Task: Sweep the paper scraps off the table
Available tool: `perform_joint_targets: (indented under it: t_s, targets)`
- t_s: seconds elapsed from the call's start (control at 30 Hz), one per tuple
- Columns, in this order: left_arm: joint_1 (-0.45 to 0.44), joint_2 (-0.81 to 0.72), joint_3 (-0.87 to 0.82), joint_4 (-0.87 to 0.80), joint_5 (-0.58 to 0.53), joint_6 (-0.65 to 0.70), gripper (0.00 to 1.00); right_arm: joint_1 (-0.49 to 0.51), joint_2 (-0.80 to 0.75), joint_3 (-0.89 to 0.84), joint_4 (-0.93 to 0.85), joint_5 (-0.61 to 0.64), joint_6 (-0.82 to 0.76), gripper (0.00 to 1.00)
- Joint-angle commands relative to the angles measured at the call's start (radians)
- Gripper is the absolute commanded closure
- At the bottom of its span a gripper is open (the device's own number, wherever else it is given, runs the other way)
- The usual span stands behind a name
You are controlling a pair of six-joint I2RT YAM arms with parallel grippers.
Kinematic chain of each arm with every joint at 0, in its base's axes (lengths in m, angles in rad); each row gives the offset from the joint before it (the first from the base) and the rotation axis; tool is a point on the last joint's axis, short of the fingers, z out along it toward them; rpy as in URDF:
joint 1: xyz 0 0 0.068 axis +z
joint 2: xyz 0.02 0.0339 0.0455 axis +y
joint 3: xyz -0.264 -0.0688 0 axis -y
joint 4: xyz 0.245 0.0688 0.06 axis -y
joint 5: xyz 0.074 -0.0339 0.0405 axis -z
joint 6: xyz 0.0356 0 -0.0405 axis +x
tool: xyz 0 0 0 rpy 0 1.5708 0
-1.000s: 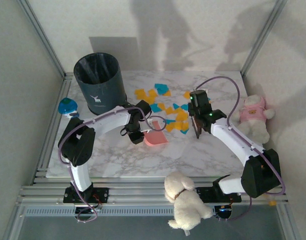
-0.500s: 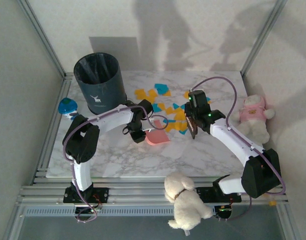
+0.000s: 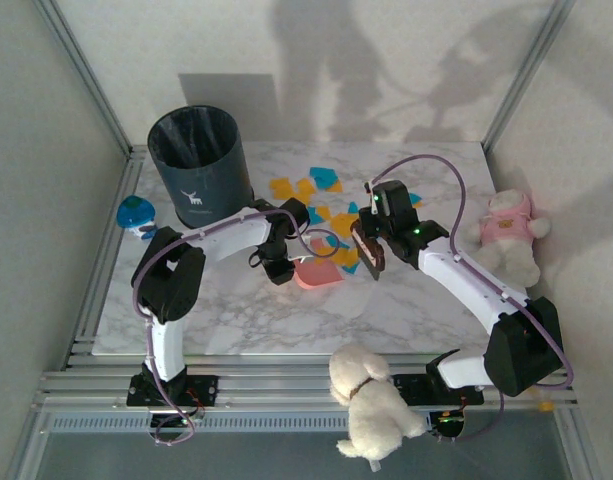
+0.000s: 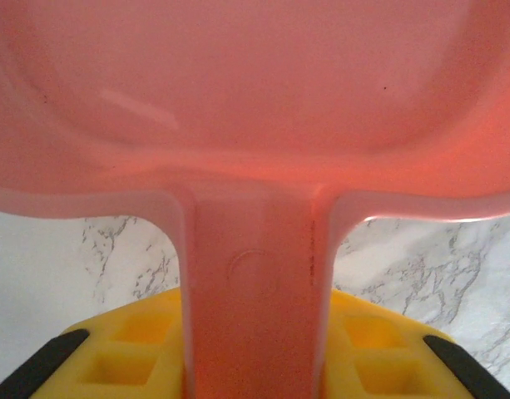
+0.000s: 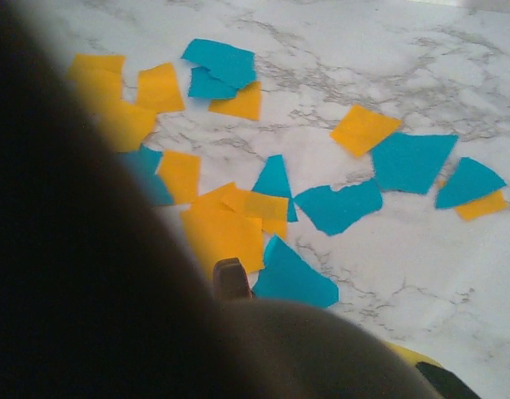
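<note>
Orange and teal paper scraps (image 3: 308, 190) lie scattered on the far middle of the marble table (image 3: 236, 310); up close, more paper scraps (image 5: 230, 224) lie just ahead of the brush. My left gripper (image 3: 284, 268) is shut on the handle of a pink dustpan (image 3: 316, 275), whose mouth faces right toward the scraps. That handle (image 4: 255, 274) runs between my yellow fingers (image 4: 130, 349). My right gripper (image 3: 378, 230) is shut on a dark brush (image 3: 369, 248), whose head is down among the scraps just right of the dustpan. The blurred brush (image 5: 304, 349) hides the lower left of the right wrist view.
A dark bin (image 3: 198, 165) stands at the far left, with a small blue-green round toy (image 3: 136, 213) beside it on the rail. A pink-shirted bear (image 3: 511, 235) sits at the right edge and a white plush dog (image 3: 371, 400) at the near rail.
My right gripper has swung the brush leftward toward the dustpan, pushing several scraps with it. The left gripper and dustpan have edged slightly right.
</note>
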Motion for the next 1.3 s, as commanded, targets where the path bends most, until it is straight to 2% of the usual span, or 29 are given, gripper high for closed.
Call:
perform_joint_targets:
  t_s: [0.0, 0.37, 0.6, 0.9, 1.13, 1.27]
  targets:
    - [-0.001, 0.016, 0.024, -0.039, -0.002, 0.013, 1.00, 0.017, 0.006, 0.029, -0.016, -0.081, -0.005, 1.00]
    - [-0.001, 0.024, 0.020, -0.040, -0.011, -0.009, 1.00, 0.023, -0.005, 0.052, -0.031, -0.157, -0.003, 1.00]
    - [0.004, 0.011, 0.003, -0.040, -0.018, -0.033, 1.00, 0.023, -0.050, 0.037, 0.011, -0.117, 0.024, 1.00]
    - [0.006, -0.025, -0.032, -0.020, -0.011, -0.058, 1.00, 0.023, -0.088, -0.001, 0.083, 0.080, 0.121, 1.00]
    - [0.007, -0.030, -0.040, -0.013, -0.010, -0.073, 1.00, 0.023, -0.053, 0.010, 0.053, 0.292, 0.164, 1.00]
    - [0.010, -0.030, -0.041, -0.012, -0.013, -0.076, 1.00, 0.023, -0.025, 0.015, 0.034, 0.357, 0.177, 1.00]
